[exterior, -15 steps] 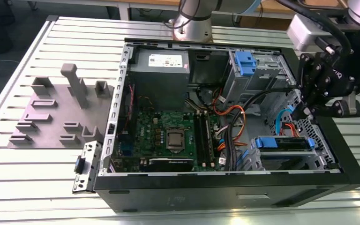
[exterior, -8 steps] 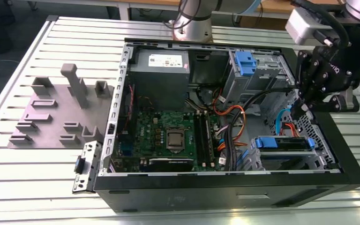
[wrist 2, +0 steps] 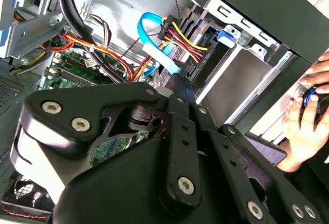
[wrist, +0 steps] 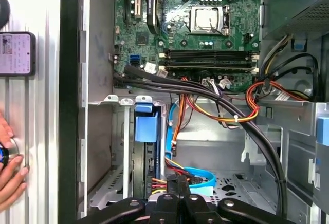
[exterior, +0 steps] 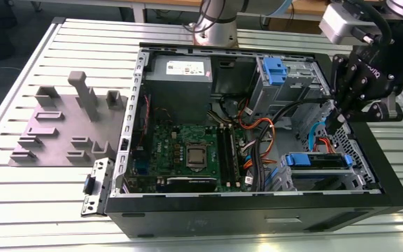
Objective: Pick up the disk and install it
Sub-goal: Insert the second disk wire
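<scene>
The computer case lies open on the slatted table, exposing the motherboard with its processor socket.

The gripper hangs at the case's edge on the exterior view's right, above the case floor and just beside the blue data cable. In both wrist views its two fingers meet at a narrow point with nothing between them: the jaws stand together and hold no object. In the second wrist view the fingertips sit just in front of a cluster of red, yellow and black power wires.

The disk sits in the lower drive cage near the case's front corner, its blue bracket facing upward. In the first wrist view the disk's blue bracket appears within the grey metal bay, between the bay wall and the blue data cable. The gripper is near the disk but apart from it.

A second blue bracket occupies the upper drive cage beside the power supply. A grey fixture plate rests on the table at the exterior view's left. A hand rests on the table outside the case, near a phone
</scene>
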You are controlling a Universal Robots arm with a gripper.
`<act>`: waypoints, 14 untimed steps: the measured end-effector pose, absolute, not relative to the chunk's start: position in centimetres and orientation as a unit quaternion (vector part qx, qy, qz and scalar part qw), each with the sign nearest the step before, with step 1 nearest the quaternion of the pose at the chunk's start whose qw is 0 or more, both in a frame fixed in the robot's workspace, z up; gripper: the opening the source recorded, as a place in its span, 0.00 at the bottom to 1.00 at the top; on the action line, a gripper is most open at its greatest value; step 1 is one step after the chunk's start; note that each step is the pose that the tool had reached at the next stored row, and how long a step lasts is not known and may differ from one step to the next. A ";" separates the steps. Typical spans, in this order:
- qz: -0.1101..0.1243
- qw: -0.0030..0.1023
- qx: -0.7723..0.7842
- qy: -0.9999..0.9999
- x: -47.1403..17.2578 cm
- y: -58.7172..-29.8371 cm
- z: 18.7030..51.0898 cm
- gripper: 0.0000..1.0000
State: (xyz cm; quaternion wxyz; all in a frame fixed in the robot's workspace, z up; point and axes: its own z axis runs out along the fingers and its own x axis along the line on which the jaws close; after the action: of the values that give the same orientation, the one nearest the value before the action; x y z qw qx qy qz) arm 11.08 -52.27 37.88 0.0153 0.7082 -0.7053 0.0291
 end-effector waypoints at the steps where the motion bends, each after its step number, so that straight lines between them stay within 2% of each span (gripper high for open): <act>1: 0.031 0.019 0.708 -0.705 11.1 -52.1 37.9 0.11; 3: 0.031 0.022 0.708 -0.705 11.1 -51.9 37.9 0.11; 4: 0.030 0.022 0.708 -0.705 11.1 -51.8 37.9 0.17; 5: 0.030 0.022 0.708 -0.705 11.1 -51.7 37.9 0.17; 6: 0.030 0.022 0.708 -0.705 11.2 -51.6 37.8 0.24; 9: 0.031 0.024 0.708 -0.705 11.2 -51.3 37.8 0.25; 10: 0.033 0.025 0.708 -0.705 11.2 -51.3 37.8 0.25; 11: 0.036 0.028 0.708 -0.705 11.2 -51.2 37.7 0.31; 14: 0.044 0.037 0.708 -0.704 11.3 -51.2 37.5 0.31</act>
State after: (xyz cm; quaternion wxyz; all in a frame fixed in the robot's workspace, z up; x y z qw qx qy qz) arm 11.26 -51.19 37.49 0.0372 0.7075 -0.7043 0.0443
